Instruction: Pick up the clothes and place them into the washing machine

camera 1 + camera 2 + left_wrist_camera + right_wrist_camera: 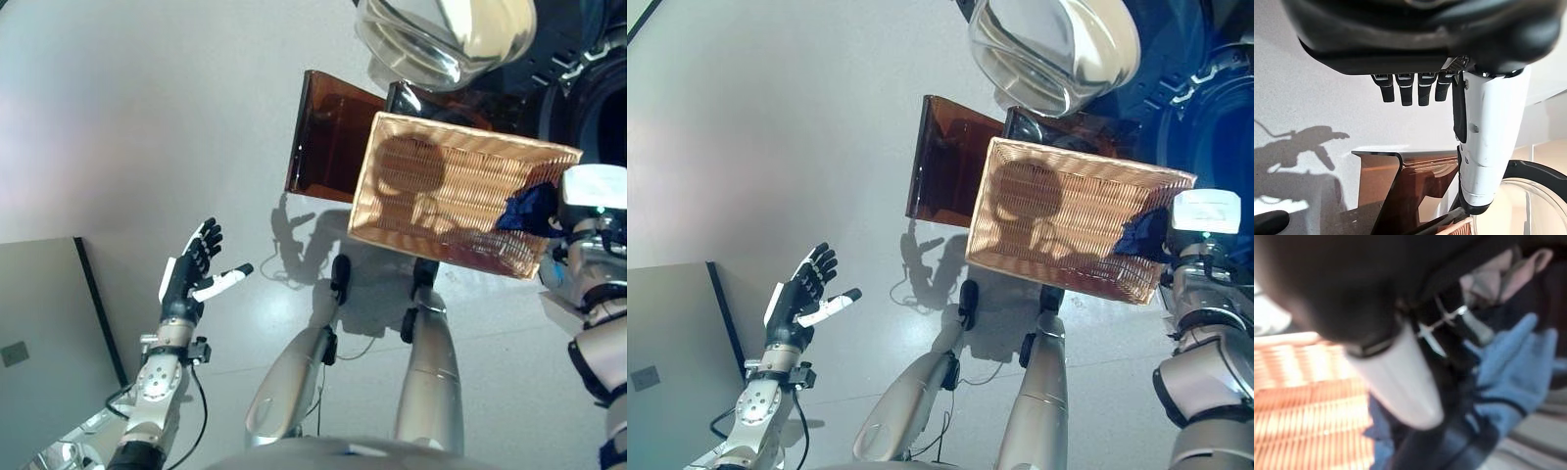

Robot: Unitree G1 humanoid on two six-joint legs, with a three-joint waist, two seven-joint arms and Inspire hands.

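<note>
right robot hand (1400, 382) closed on blue clothes (1508, 377) at basket (431, 186) 3 o'clock rim | left robot hand (191, 269) spread, idle | risk: cloth snagged on wicker, dropped short of washing machine door (446, 39)

The left arm reaches forward from the lower left, forearm angled up, and its left hand (188, 270) hangs free in the air with nothing in it. The fingers (205, 242) are straight and held together, pointing ahead, while the white-covered thumb (223, 282) sticks out to the side, well apart from them. The right arm comes in from the right edge with the wrist raised. The right hand (1396, 377) shows only as a dark bulk with a white thumb cover; its fingers cannot be made out.
</note>
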